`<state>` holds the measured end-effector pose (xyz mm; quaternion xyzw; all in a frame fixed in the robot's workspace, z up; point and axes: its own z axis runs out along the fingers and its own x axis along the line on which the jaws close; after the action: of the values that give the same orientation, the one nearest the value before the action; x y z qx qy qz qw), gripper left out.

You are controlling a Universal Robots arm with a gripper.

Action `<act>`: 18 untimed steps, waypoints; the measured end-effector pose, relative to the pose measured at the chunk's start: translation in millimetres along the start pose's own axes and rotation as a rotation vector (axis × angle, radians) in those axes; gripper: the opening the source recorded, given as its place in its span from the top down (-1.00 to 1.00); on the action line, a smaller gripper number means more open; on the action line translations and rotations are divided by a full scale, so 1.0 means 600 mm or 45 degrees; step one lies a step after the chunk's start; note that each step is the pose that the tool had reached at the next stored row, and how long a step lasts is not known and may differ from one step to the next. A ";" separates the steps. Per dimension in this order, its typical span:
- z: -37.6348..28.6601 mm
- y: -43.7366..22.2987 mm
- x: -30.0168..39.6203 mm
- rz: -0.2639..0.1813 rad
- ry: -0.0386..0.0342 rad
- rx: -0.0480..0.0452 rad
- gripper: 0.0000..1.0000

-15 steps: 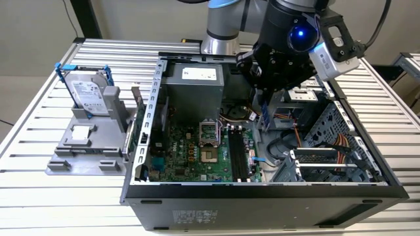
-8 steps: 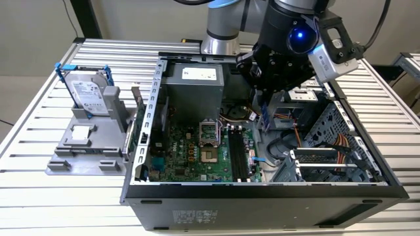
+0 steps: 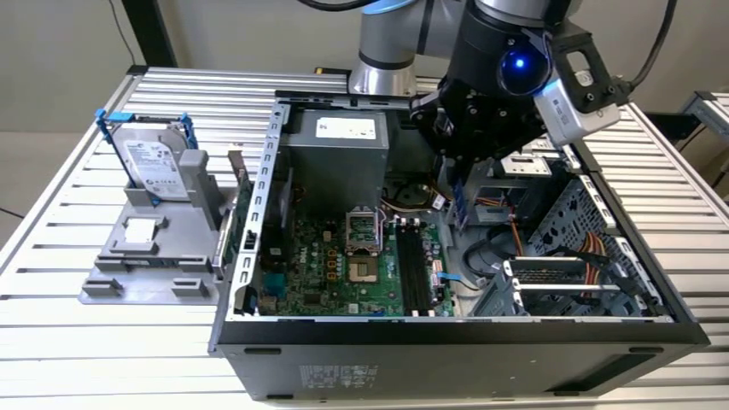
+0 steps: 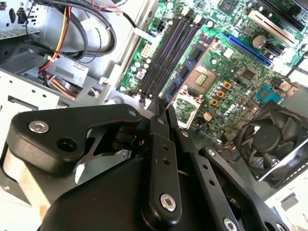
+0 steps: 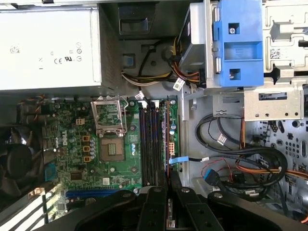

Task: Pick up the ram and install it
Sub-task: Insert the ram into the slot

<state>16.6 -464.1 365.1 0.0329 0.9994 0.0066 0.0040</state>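
gripper | clamped on ram | over motherboard slots | inside case

Thin, dark blue ram with a row of black chips, reddish along one edge. Pinched at one end in gripper, jutting straight out toward motherboard, close beside black slots.

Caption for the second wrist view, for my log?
Gripper holds the ram over the motherboard, near its black slots.

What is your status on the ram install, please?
Pincer shut on the ram. Ram above the motherboard, not seated. Memory slots look clear.
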 end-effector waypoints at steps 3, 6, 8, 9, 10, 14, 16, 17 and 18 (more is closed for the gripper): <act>0.001 0.000 0.000 0.000 0.0000 0.000 1.00; 0.002 0.000 0.000 0.000 -0.0001 0.000 1.00; 0.003 0.000 0.000 0.000 0.0000 0.000 1.00; 0.003 0.000 0.000 0.000 -0.0001 0.000 1.00; 0.004 0.000 0.000 0.000 0.0000 0.000 1.00; 0.005 0.000 0.000 0.000 -0.0001 0.000 1.00; 0.006 0.000 0.000 0.000 -0.0001 0.000 1.00; 0.007 0.000 0.000 0.000 -0.0001 0.000 1.00; 0.007 0.000 0.000 0.000 -0.0001 0.000 1.00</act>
<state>16.6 -464.1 360.9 0.0329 0.9994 0.0064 0.0040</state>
